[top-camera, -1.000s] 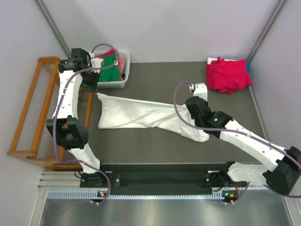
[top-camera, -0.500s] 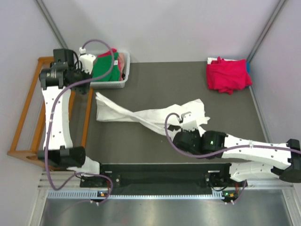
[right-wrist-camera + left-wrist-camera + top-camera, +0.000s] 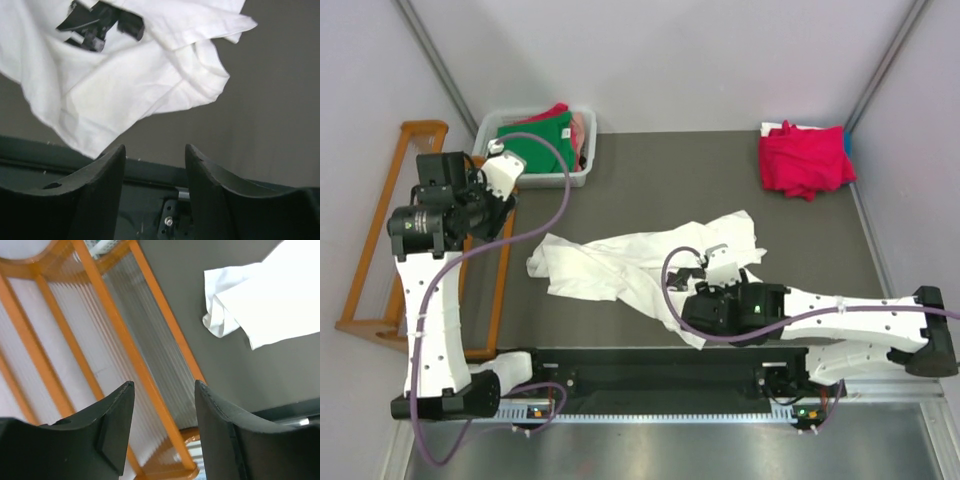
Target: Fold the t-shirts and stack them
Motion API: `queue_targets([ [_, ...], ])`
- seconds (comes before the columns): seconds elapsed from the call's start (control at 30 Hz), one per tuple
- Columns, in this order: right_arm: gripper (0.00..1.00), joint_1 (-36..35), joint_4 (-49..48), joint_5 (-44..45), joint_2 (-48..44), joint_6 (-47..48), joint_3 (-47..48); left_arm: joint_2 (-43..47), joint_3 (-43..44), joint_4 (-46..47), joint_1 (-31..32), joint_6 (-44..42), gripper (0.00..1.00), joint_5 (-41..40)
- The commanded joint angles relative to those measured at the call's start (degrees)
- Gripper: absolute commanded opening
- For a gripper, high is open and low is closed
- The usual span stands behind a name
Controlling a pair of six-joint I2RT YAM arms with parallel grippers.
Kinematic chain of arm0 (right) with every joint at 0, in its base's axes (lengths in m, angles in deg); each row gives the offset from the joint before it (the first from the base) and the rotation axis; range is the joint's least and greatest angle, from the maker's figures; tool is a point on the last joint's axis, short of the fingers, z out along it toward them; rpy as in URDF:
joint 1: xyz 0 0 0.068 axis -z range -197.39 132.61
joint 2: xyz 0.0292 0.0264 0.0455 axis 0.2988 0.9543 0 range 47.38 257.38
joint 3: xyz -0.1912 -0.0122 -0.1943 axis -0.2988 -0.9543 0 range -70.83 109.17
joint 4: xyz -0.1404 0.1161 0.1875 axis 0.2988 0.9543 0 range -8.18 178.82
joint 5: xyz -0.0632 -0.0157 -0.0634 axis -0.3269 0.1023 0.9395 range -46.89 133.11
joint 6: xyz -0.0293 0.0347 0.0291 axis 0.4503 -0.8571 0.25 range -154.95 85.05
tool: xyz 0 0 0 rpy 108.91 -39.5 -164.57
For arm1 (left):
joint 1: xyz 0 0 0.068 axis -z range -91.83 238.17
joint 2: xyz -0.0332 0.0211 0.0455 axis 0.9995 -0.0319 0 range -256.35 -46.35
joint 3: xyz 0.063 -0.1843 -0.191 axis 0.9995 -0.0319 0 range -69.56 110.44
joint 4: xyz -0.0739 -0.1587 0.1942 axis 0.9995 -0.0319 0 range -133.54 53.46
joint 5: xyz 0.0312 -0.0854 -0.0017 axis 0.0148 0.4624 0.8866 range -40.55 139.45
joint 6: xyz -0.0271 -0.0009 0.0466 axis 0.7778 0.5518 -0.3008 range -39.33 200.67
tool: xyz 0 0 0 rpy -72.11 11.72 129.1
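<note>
A: Why does the left end effector [image 3: 162,390] hang over the rack [image 3: 170,320], parted and empty?
B: To stay clear of the cloth, I think. The white shirt [image 3: 640,262] lies crumpled and twisted mid-tabletop [image 3: 650,180].
A: The right end effector [image 3: 155,155]?
B: Parted too and holding nothing, low at the shirt's near edge, perhaps brushing it. Red shirts [image 3: 805,160] sit piled far right.

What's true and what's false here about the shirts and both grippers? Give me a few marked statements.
The white t-shirt lies crumpled on the table. True.
The left gripper grips the white t-shirt. False: open and empty, over the orange rack.
A green t-shirt sits in the basket. True.
The red t-shirts are piled at the near left corner. False: far right corner.
The right gripper is shut on cloth. False: open, empty.
</note>
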Motion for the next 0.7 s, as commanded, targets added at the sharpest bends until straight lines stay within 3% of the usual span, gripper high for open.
queue_targets([
  [0.0,0.47,9.4,-11.4,5.5,3.2,9.0,0.7,-4.9,-10.1,12.9,-0.2,8.3,0.52,-4.3],
  [0.17,0.46,20.9,-25.4,1.2,5.4,21.0,-2.1,-19.8,-9.9,11.6,-0.1,13.4,0.41,-2.3],
  [0.4,0.45,38.1,-39.7,-6.5,12.2,31.1,-1.5,-26.2,-6.7,14.0,-0.1,13.1,0.31,1.4],
  [0.67,0.41,42.0,-44.6,-11.2,24.6,34.1,5.2,-26.4,-8.8,16.8,0.0,11.8,0.30,-0.4],
])
